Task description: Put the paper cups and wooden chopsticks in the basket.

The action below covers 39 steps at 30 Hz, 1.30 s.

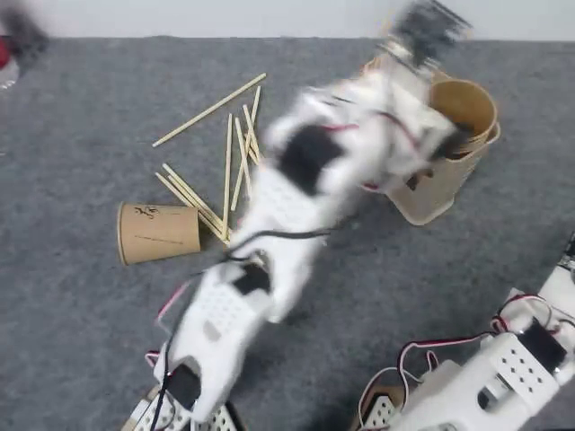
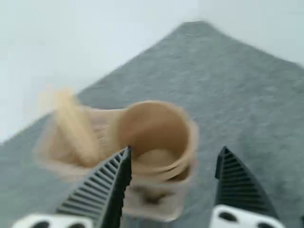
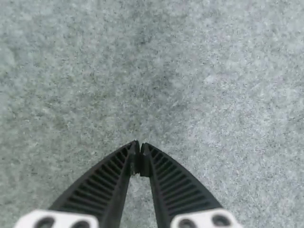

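Brown paper cup sits mouth-up inside the tan basket on the far right side of the grey, felt-covered table; its inside is plain brown and you can see no print on it from here. A second brown paper cup lies on its side on the left of the table, well apart from the basket, with its base towards the pale wooden chopsticks. It carries a small dark printed mark on its wall, too small for you to read. The chopsticks are scattered loose on the table between that cup and your left arm, some crossing one another, the nearest ends just beside the lying cup's base. Your left gripper hangs over the basket with its fingers spread wide and nothing between them, and the cup in the basket shows beyond the gap. Your right gripper points down at bare grey table, its fingers pressed together at the tips and holding nothing.
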Each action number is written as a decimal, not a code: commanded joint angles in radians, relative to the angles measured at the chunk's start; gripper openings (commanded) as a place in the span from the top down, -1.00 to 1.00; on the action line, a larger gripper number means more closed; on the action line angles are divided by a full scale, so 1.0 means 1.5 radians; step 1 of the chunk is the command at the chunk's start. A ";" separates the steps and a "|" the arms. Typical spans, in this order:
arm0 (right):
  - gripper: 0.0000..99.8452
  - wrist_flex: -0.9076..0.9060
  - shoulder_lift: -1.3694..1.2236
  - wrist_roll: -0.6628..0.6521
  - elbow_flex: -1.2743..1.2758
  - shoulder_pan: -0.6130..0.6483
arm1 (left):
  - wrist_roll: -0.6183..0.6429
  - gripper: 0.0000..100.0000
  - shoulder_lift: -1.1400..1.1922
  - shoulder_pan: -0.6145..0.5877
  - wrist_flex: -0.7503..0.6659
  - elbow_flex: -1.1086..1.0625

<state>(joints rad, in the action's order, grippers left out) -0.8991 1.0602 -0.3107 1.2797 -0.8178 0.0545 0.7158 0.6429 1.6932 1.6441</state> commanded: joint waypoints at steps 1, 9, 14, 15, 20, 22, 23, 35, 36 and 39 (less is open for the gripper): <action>0.98 0.009 0.010 -0.008 -0.002 0.007 | -0.032 0.44 -0.215 -0.167 0.044 -0.026; 0.98 0.012 0.010 -0.010 0.010 0.039 | -0.034 0.43 -0.540 -0.423 0.042 -0.531; 0.98 0.012 0.010 -0.010 0.012 0.040 | -0.045 0.43 -0.735 -0.537 0.009 -0.823; 0.98 0.012 0.010 -0.010 0.012 0.040 | -0.056 0.43 -0.769 -0.562 -0.010 -0.872; 0.98 0.008 0.010 -0.010 0.013 0.041 | -0.075 0.43 -0.879 -0.609 -0.069 -1.067; 0.98 0.008 0.010 -0.010 0.015 0.041 | -0.075 0.43 -0.898 -0.607 -0.070 -1.115; 0.98 0.012 0.010 -0.010 0.020 0.041 | -0.073 0.43 -0.900 -0.607 -0.070 -1.137; 0.98 0.013 0.010 -0.010 0.027 0.055 | -0.033 0.43 -0.900 -0.691 -0.248 -1.406; 0.98 0.012 0.010 -0.010 0.028 0.062 | -0.032 0.43 -0.900 -0.682 -0.253 -1.415; 0.98 0.011 0.010 -0.010 0.028 0.066 | -0.032 0.43 -0.900 -0.679 -0.276 -1.431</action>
<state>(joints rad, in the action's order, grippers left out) -0.8991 1.0602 -0.3138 1.3272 -0.7288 -0.0038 -0.6130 -0.3836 1.3372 -0.4856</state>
